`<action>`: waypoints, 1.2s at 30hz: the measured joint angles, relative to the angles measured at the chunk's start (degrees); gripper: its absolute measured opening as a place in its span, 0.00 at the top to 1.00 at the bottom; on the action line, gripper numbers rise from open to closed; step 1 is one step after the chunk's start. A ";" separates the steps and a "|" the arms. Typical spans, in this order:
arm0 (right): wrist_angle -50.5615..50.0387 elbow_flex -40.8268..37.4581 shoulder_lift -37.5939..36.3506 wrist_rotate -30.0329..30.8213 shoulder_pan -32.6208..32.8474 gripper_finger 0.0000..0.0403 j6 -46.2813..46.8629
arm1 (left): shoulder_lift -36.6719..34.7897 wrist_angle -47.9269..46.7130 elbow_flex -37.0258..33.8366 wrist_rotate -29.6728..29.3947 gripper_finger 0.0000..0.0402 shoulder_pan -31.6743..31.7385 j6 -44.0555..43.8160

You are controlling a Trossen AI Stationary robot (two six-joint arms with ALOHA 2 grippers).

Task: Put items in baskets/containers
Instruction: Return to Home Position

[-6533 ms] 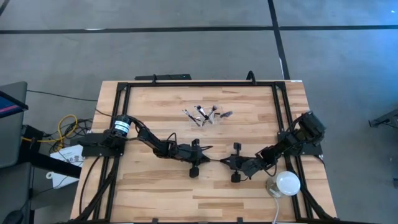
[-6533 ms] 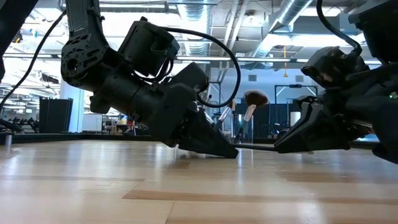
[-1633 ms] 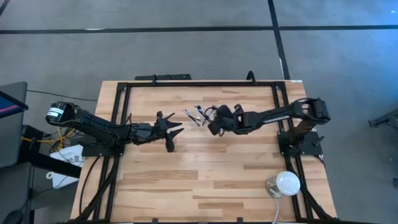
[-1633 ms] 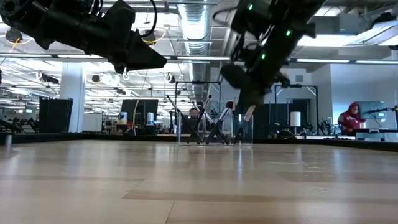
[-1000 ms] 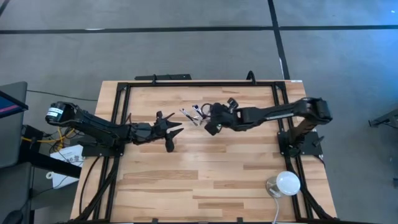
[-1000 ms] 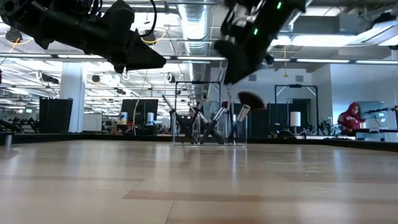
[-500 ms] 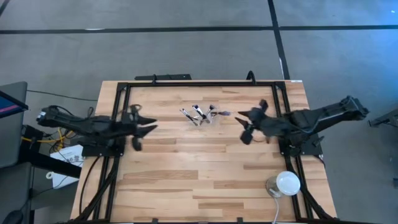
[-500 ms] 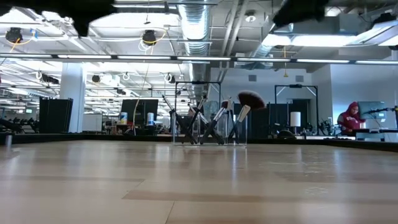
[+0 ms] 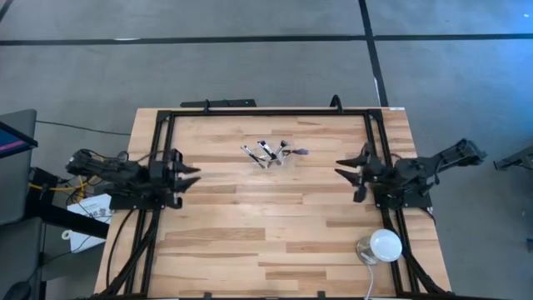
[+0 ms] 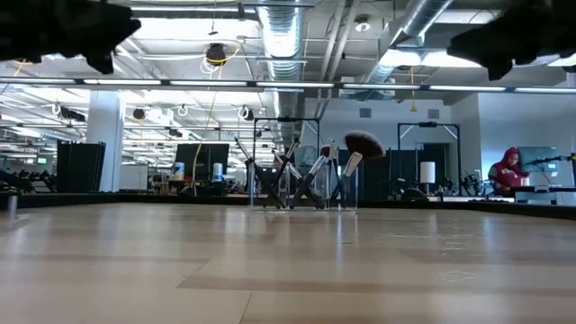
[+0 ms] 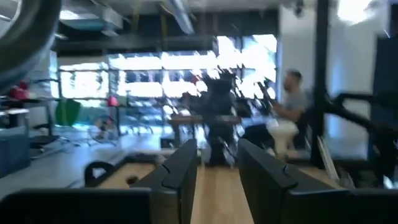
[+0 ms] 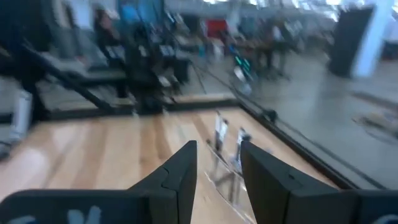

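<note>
Hanging high over the table (image 9: 250,242), both arms sit folded near their bases w/ nothing held. Left gripper (image 9: 196,174) is by the table's left rail, fingers (image 11: 183,171) parted, empty. Right gripper (image 9: 337,167) is by the right rail, fingers (image 12: 180,171) also apart, empty. Clear container (image 9: 271,155) stands btwn the two grippers, well apart from each. Brushes (image 10: 297,175) lean & cross inside it. The fan brush (image 10: 363,142), head up, sticks out on the side nearer the right gripper. White dome (image 9: 386,245) sits in front of the right gripper, near that arm's base, at the table corner.
</note>
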 joint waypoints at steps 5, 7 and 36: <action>0.05 -6.03 -15.32 -2.12 -0.22 0.71 -6.88 | 1.92 -0.08 -1.58 2.48 0.72 -0.13 -3.70; 1.29 -7.36 -17.74 -1.82 -0.24 0.71 -7.79 | 3.28 -0.50 -1.63 2.48 0.72 -0.11 -5.17; 4.09 -14.33 -17.60 -12.18 -14.62 0.71 -20.82 | 14.99 0.65 -1.63 2.49 0.72 -0.11 -5.13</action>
